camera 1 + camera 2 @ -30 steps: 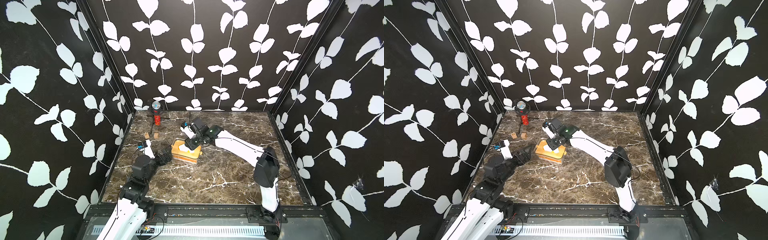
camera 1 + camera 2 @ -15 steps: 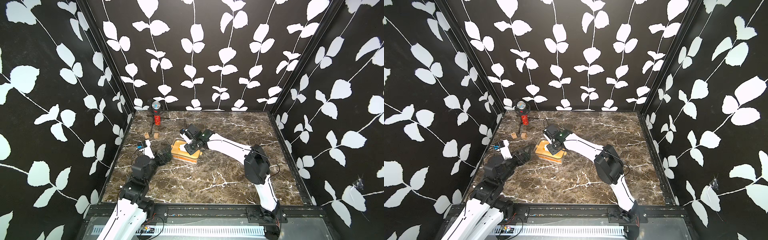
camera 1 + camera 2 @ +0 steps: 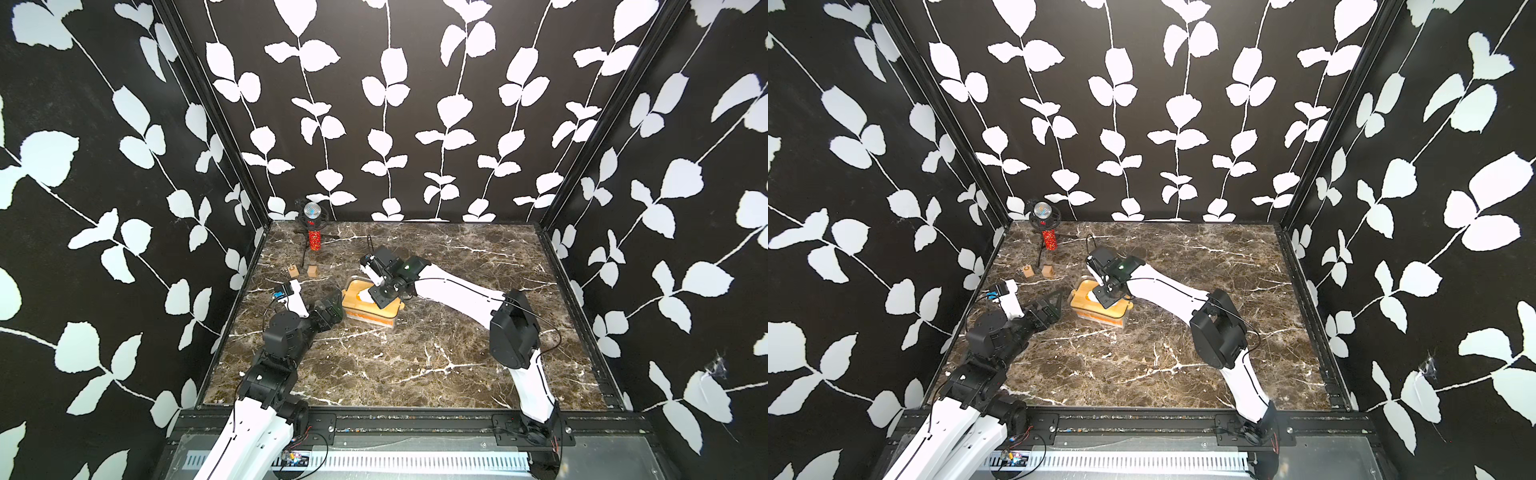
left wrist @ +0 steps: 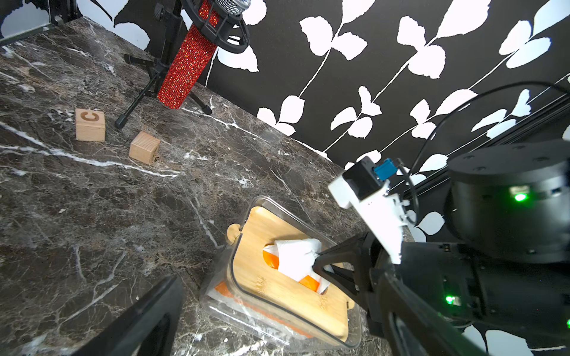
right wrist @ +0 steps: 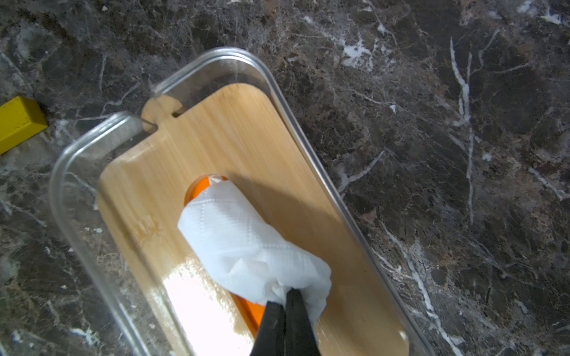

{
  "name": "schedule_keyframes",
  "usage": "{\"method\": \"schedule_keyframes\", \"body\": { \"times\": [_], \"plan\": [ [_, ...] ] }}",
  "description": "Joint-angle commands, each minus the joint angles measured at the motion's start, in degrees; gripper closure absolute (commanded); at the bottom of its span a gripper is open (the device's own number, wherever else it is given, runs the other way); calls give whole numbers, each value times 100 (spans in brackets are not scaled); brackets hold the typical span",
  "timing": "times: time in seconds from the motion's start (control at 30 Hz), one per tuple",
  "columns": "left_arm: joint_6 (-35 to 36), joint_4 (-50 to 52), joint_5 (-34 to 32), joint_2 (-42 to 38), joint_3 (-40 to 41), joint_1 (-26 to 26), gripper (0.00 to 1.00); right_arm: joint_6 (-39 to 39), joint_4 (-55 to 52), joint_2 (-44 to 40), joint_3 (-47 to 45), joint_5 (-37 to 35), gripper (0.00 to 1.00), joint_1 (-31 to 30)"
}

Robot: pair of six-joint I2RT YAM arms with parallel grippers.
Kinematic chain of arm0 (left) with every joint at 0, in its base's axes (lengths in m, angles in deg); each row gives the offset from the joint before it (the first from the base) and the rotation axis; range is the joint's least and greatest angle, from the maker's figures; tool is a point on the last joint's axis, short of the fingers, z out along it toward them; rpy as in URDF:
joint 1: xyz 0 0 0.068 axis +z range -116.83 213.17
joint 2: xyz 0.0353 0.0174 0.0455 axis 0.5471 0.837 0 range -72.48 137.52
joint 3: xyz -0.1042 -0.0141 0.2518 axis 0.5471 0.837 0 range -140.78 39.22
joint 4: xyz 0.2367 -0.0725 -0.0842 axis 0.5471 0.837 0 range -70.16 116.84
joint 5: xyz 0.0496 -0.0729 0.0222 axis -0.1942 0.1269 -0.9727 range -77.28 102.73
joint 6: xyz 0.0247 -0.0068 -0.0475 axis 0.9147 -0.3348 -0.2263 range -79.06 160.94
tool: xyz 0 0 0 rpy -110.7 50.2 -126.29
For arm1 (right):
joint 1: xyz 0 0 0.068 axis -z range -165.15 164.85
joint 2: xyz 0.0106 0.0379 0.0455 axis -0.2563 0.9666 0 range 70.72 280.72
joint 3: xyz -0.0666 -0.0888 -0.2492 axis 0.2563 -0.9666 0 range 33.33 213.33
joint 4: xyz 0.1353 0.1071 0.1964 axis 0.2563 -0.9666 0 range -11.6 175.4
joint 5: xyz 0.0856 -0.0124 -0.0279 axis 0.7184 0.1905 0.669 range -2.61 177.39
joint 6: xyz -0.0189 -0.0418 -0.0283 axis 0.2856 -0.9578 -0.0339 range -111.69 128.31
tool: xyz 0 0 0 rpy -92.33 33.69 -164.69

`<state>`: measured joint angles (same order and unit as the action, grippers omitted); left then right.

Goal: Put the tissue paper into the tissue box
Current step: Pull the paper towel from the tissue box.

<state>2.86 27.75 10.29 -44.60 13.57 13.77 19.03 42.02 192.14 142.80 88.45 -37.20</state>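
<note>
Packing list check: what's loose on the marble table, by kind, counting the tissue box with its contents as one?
wooden cubes: 2
microphone on stand: 1
tissue box: 1
yellow block (seen only in the right wrist view): 1
Total: 5

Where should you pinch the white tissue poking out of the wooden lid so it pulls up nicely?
Pinch the white tissue sheet at its bunched free end, coming down from above. It pokes up through the oval slot in the flat wooden lid, so only that loose tip stands clear. The right tool is shut on exactly that end.
</note>
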Motion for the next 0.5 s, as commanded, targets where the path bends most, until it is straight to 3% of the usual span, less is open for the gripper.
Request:
{"method": "schedule_keyframes", "body": {
  "times": [0.0,0.3,0.4,0.47],
  "plan": [
    [47,-8,-2,-39,79,37,1,-68,-349,-281,576,356,100,31],
    [38,-14,23,-32,100,33,1,50,-980,-48,1269,972,100,251],
    [38,-25,28,-30,95,33,1,128,-985,-68,1295,1157,92,335],
    [71,-39,33,-28,82,34,1,200,-990,-104,1305,1242,77,392]
  ]
}}
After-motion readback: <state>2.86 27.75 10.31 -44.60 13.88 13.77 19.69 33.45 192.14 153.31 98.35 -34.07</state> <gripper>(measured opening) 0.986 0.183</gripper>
